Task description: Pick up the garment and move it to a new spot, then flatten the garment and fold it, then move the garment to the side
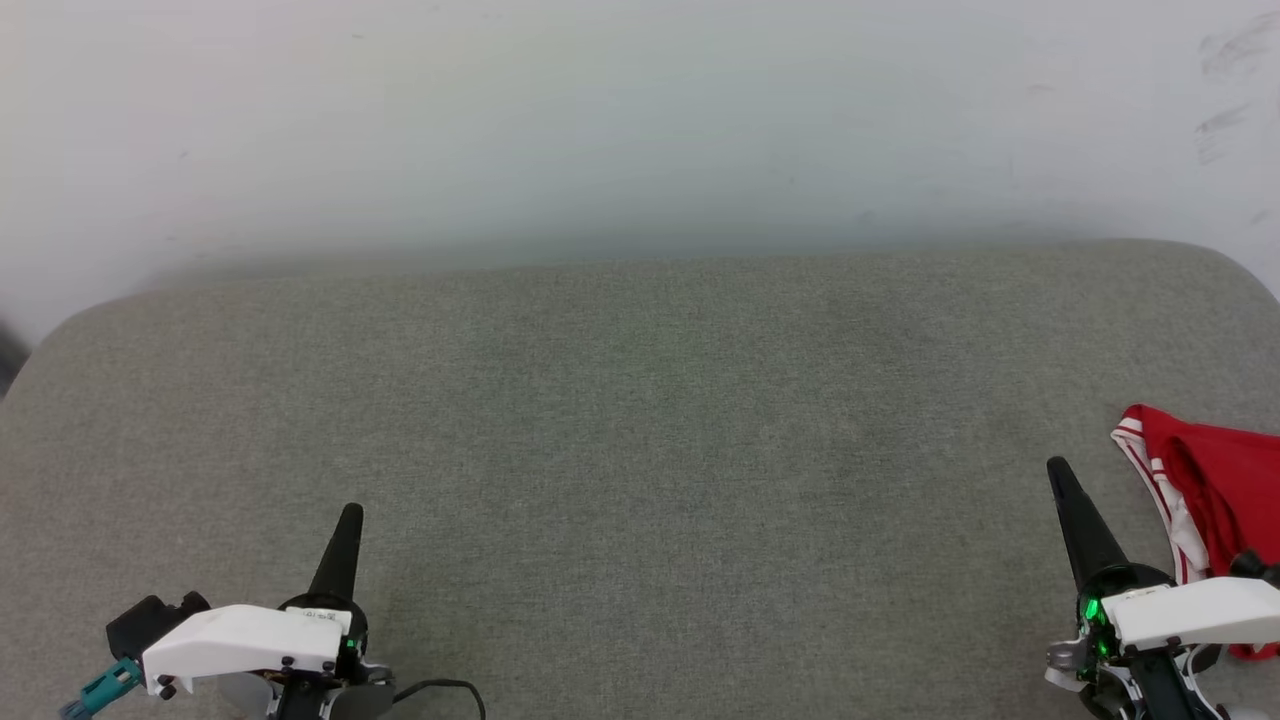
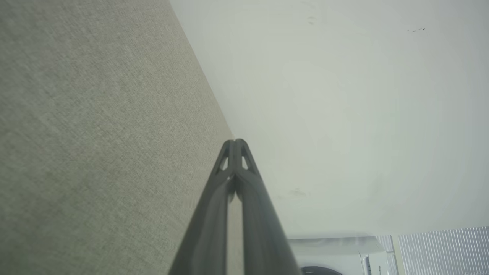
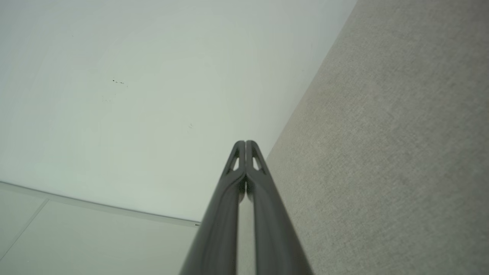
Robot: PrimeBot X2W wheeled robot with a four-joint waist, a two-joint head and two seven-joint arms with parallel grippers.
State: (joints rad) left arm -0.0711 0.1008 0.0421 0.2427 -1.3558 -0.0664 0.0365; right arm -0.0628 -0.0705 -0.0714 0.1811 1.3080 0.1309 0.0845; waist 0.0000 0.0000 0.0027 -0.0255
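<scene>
Where the head view looks down on the grey fabric-covered tabletop (image 1: pixel 640 450), the garment (image 1: pixel 1225 480) lies at the far right edge, cut off by the frame. It is a bunched heap of bright red cloth. A band of white-striped trim (image 1: pixel 1170 500) curves down the heap's left border, and folds darken its middle. Its lower part is hidden behind the white wrist housing (image 1: pixel 1195 610) of the right arm. The right claw (image 1: pixel 1056 468) points up the picture just to the left of the garment, apart from the cloth, with its two dark fingers pressed together into one spike. The left claw (image 1: pixel 349 515) is at the lower left, well apart from the garment, and its fingers are likewise pressed together over bare fabric. A pale wall (image 1: pixel 640 120) with a few scuffs rises behind the tabletop. Along the left wrist view, the left claw (image 2: pixel 236 143) has its tips meeting flush. The tabletop (image 2: pixel 95 133) slants on one side, the wall (image 2: pixel 344 114) on the other, and a white ribbed panel (image 2: pixel 443 248) sits in the bottom corner. Along the right wrist view, the right claw (image 3: pixel 245 143) is pressed tip to tip, between the wall (image 3: pixel 133 95) and the tabletop (image 3: pixel 401 152).
</scene>
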